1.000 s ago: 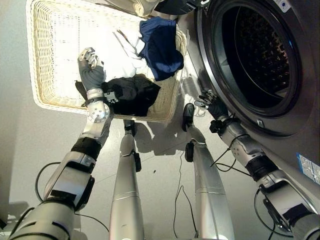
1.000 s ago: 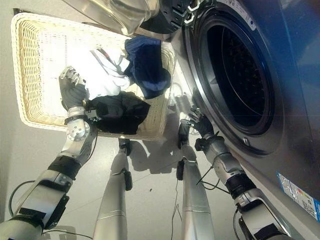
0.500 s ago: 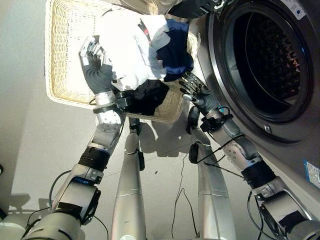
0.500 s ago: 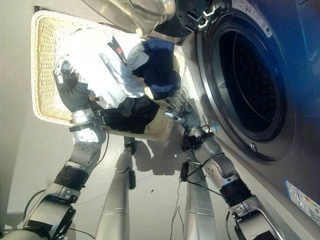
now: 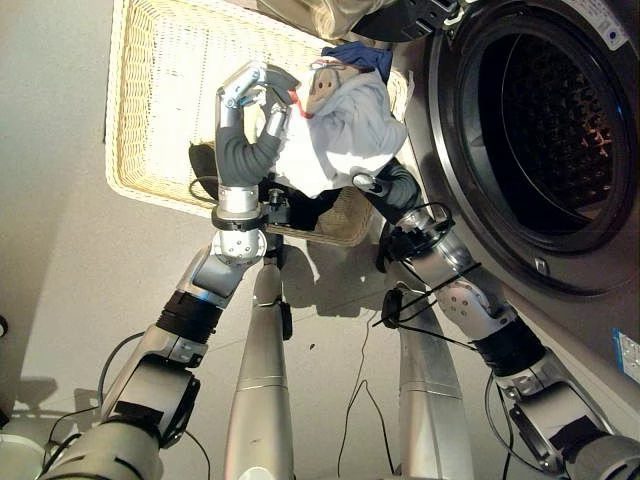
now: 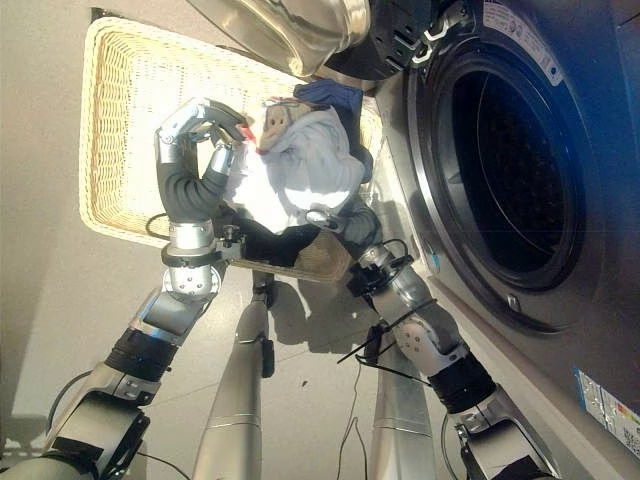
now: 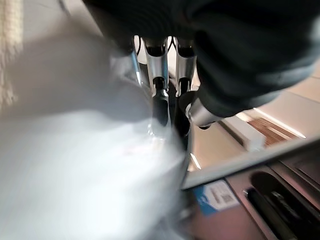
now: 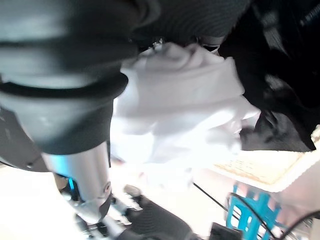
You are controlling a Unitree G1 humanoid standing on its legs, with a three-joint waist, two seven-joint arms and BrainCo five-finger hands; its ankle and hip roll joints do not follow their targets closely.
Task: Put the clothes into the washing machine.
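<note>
Pale grey floor spreads under everything you see, with a wicker basket lying on it and the washing machine standing just beside the basket on your right, its round drum opening dark and wide to the front. Much of the clothing is hard for you to sort out: a white garment is bunched into a lump held up over the basket's near right corner, a dark blue piece peeks out behind its far edge, and a black garment lies below it in the basket, largely covered. Your left hand is raised over the basket with its fingers curled onto the left edge of the white garment, pinching the cloth. Your right hand comes in under the bundle from the machine side; its fingers are buried beneath the white cloth, so you cannot tell how they sit. Part of the open machine door is cut off at the top edge, above the basket's far side. A small blue label sits on the machine's front, its print too small for you to read
</note>
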